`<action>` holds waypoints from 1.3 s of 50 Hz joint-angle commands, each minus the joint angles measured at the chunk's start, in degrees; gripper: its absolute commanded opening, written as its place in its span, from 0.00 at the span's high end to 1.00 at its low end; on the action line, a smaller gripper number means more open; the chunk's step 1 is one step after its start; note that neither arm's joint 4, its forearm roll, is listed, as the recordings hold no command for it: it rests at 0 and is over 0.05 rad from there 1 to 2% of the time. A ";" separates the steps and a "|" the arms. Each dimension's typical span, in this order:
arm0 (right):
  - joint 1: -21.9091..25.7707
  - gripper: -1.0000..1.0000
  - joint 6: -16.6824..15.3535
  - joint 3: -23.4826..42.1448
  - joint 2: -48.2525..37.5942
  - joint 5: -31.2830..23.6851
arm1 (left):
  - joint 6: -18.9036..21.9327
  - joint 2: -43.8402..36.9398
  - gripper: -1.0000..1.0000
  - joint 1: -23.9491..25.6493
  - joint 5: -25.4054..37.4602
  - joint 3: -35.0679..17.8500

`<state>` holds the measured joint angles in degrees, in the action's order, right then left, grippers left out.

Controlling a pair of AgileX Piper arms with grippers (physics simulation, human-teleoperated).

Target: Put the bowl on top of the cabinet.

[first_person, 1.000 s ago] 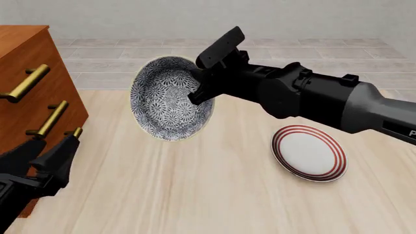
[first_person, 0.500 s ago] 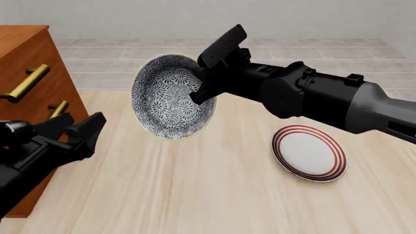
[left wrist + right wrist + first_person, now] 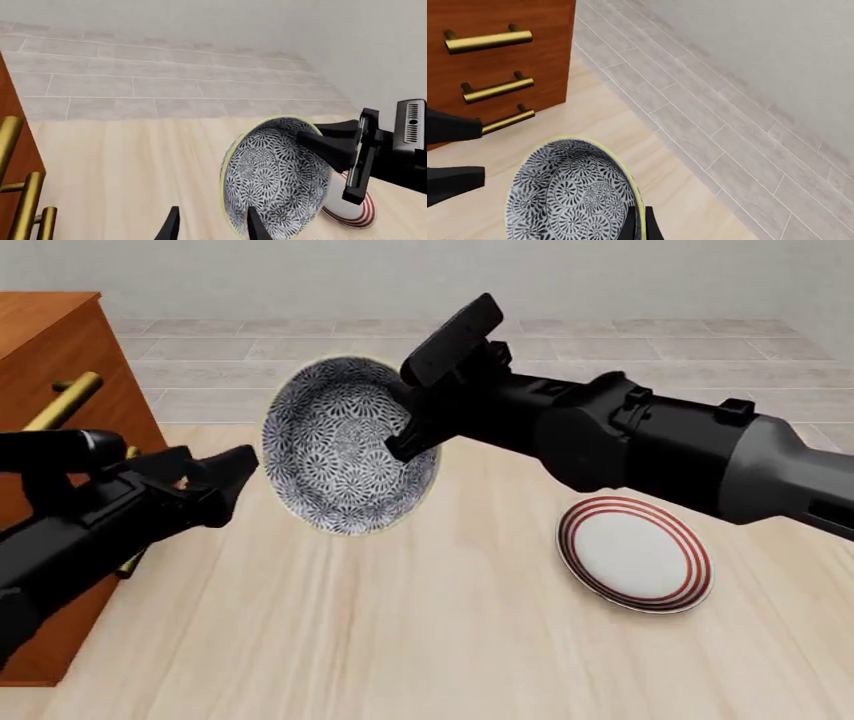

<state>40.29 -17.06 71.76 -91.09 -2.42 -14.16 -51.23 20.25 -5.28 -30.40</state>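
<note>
The blue-patterned bowl [image 3: 340, 450] hangs on edge above the table, its hollow facing the front camera. My right gripper [image 3: 403, 430] is shut on the bowl's rim from the right; in the right wrist view its fingers [image 3: 627, 225] pinch the rim of the bowl [image 3: 570, 192]. Just left of the bowl, my left gripper [image 3: 240, 472] is open. In the left wrist view its fingertips [image 3: 172, 226] stand apart in front of the bowl [image 3: 277, 180], and I cannot tell if they touch it. The cabinet [image 3: 547, 60] has brass handles.
A flat white plate with red rings [image 3: 634, 555] lies on the wooden table at the right, below the right arm. The cabinet stands at the table's left edge, behind the left arm. Grey tiled floor and a wall lie beyond the table.
My left arm has risen and swung forward and right, from low beside the cabinet to just beside the bowl. The right gripper and the bowl have barely moved.
</note>
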 commanded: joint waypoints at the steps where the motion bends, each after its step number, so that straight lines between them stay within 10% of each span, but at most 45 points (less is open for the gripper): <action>1: 0.63 1.00 -0.18 -0.42 1.39 0.25 | -1.25 -4.31 0.00 1.59 0.76 -2.80; 60: 0.58 1.00 -0.80 -0.94 2.36 0.24 | -1.57 -15.37 0.00 4.00 -7.74 -3.17; 61: 0.55 1.00 -1.07 -1.16 2.42 0.32 | -1.68 -15.12 1.00 3.98 -7.62 -3.23; 65: 0.57 1.00 -0.99 -1.17 2.45 0.28 | -1.03 -14.52 1.00 3.48 -7.33 -3.26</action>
<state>41.22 -18.30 70.37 -89.00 -2.17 -16.02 -65.91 24.03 -12.65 -33.54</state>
